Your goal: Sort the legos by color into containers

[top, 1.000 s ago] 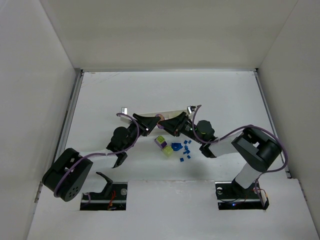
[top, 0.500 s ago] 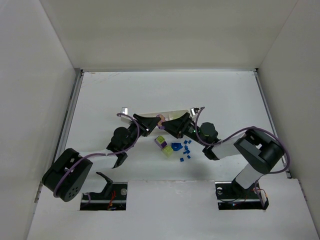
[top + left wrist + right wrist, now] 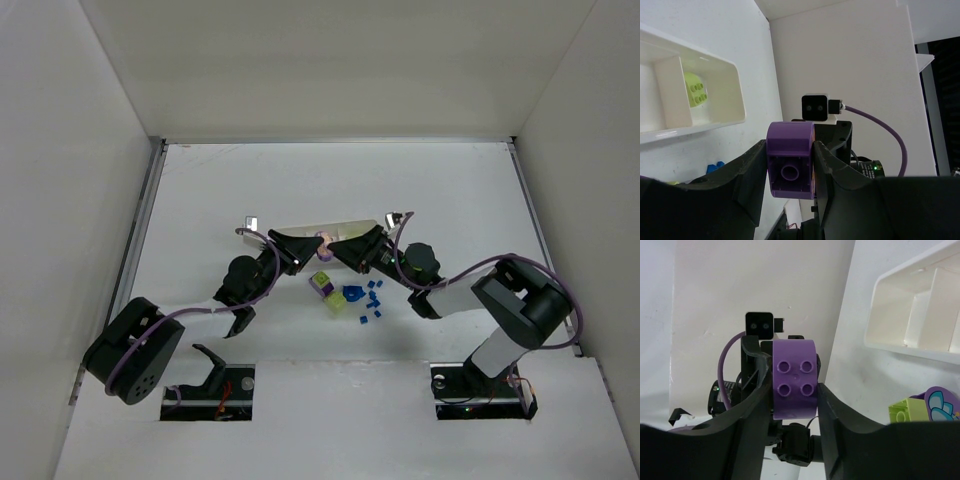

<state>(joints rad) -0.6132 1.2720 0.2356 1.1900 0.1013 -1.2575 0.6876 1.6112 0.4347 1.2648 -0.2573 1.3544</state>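
- One purple brick [image 3: 790, 150], off the worktop [image 3: 450, 190] and hanging just in front of the tray [image 3: 735, 100], hollow underside towards the left wrist view, four studs towards the right one.
- Gripped from both ends: left pincer [image 3: 789, 172] clenched on its side faces, right pincer [image 3: 794, 390] clenched on it too (pads flush against the plastic in each wrist view).
- Over the last second, a small outward swing of the right arm [image 3: 450, 290], hardly any shift in the left arm [image 3: 200, 315], and the brick in much the same spot between the tips.
- Judged a hand-over in progress, not yet finished; impossible to tell which side is meant to keep it.
- Behind it, one lime brick [image 3: 696, 90] already lying in the tray's end compartment, and no brick in the visible part of the neighbouring one.
- Further out, loose bricks [image 3: 345, 293] on the worktop in front of the tray: lime, purple and a scatter of small blue ones, so most of the sorting remains.
- Next need, as a guess: release by one pincer only, then a short carry to a compartment for purple.
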